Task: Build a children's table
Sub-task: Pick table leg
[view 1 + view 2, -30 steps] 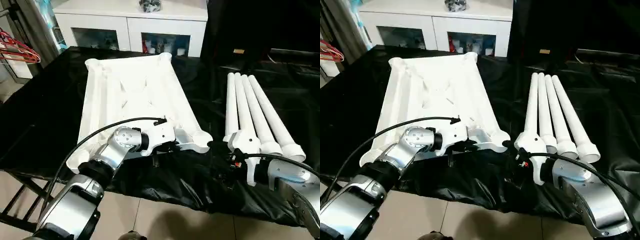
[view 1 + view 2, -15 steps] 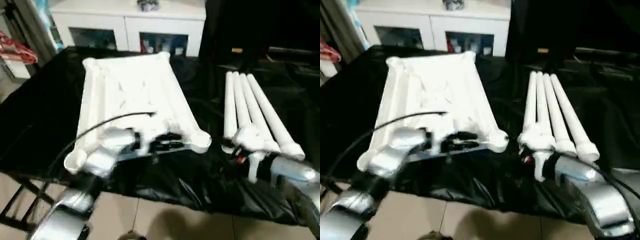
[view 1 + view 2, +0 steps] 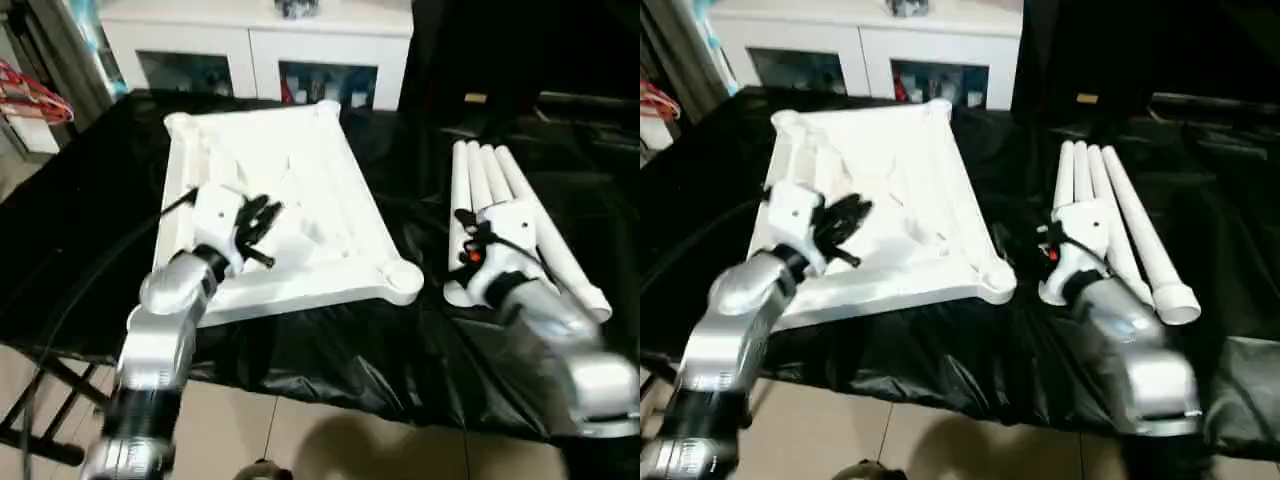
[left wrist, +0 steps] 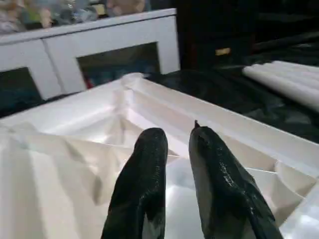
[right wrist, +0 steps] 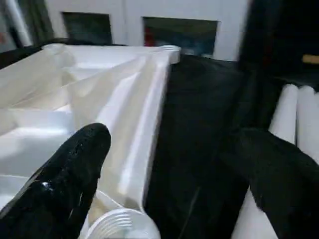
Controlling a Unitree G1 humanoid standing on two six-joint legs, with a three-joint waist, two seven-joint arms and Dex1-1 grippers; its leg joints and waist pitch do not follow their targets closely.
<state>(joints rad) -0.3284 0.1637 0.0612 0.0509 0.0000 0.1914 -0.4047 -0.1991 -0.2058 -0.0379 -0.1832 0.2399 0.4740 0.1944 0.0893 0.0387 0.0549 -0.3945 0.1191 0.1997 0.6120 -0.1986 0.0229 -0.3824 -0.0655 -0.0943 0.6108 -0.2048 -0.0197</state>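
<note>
Now the left gripper (image 4: 172,164) hovers over the ribbed underside of the upturned table top (image 3: 300,180), its black fingers (image 4: 142,184) slightly parted and holding nothing. Beside it, the right gripper (image 5: 169,169) gapes wide and empty, between the top's corner socket (image 5: 119,224) and the four legs (image 3: 1120,215) lying side by side on the black cloth (image 3: 420,350).

We have silver forearms (image 3: 165,300), white wrist housings, glossy black tapered fingers (image 4: 137,191), and a black cable (image 3: 60,330) on the left.

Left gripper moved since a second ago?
Yes. The left gripper went from the table top's near edge up over its ribbed underside, toward the cabinet.
</note>
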